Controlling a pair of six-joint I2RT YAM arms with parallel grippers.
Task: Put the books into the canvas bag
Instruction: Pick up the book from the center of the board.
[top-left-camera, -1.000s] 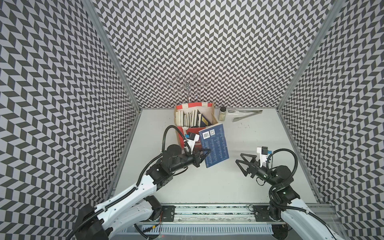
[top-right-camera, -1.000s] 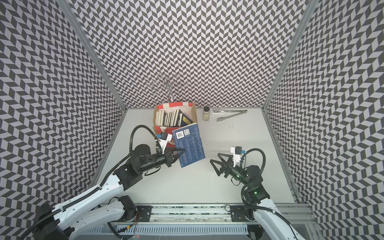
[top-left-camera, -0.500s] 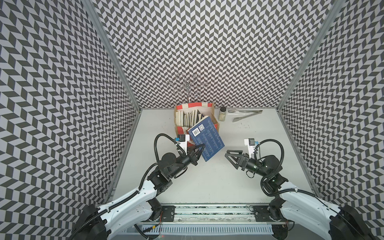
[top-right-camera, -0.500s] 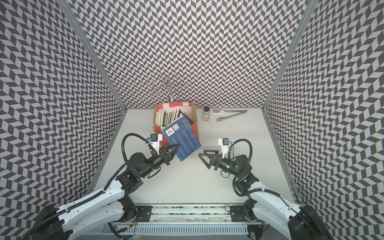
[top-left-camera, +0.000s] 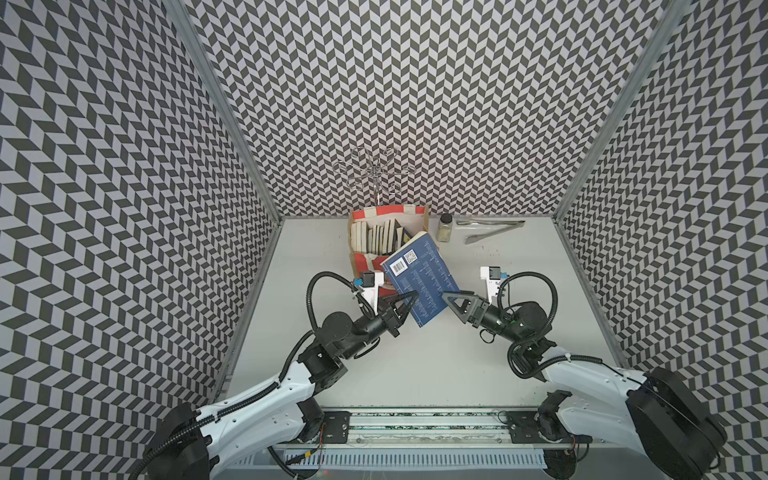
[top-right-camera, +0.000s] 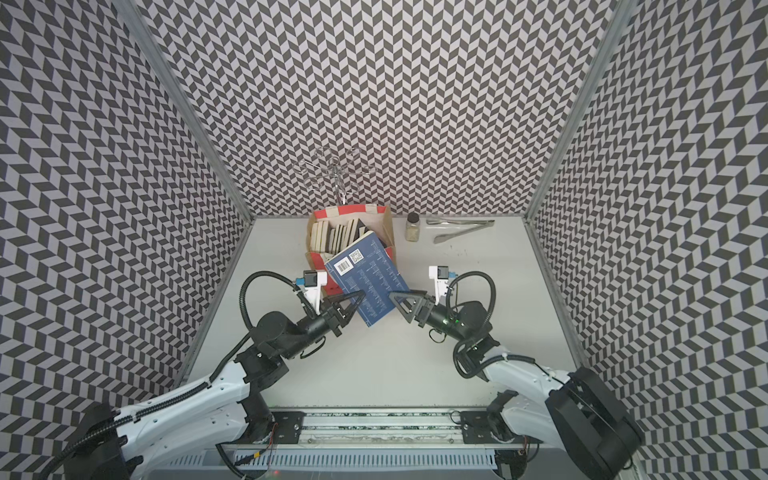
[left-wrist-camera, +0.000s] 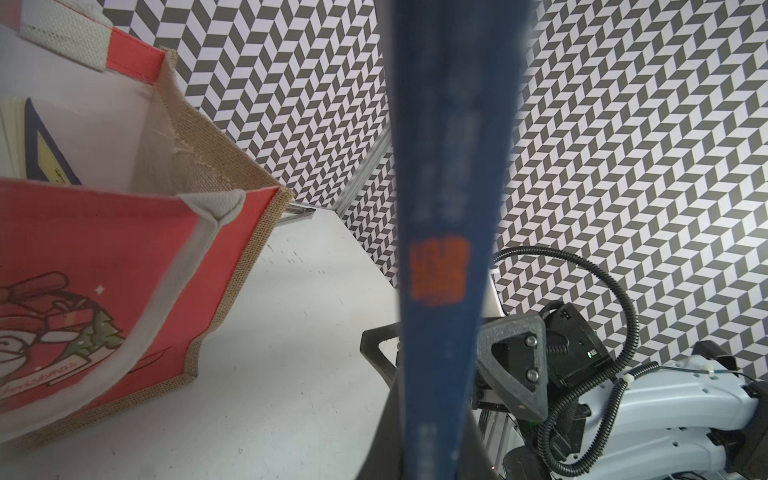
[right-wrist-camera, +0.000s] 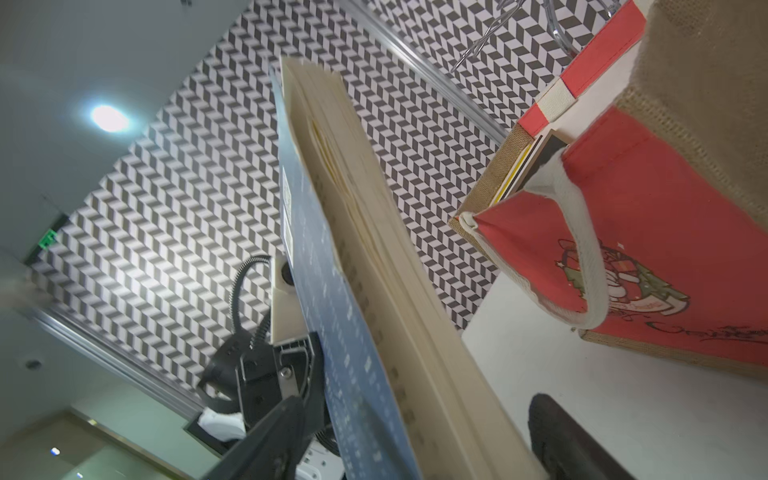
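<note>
Blue book (top-left-camera: 419, 278), long axis toward canvas bag (top-left-camera: 368, 262), in tight left fingers (top-left-camera: 397, 296); right fingers (left-wrist-camera: 528, 361) astride, grip unclear.

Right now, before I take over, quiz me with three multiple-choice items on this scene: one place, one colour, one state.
1. The small jar stands: A) on the table between the canvas bag and the tongs; B) inside the bag; C) at the table's front edge.
2. The lifted book's cover is: A) yellow; B) blue; C) black.
3. That book is: A) flat on the table; B) fully inside the bag; C) held in the air by the left gripper.
Key: 1 A, it stands just beside the bag; 2 B, both top views show blue; 3 C, the jaws pinch its edge above the table.
</note>
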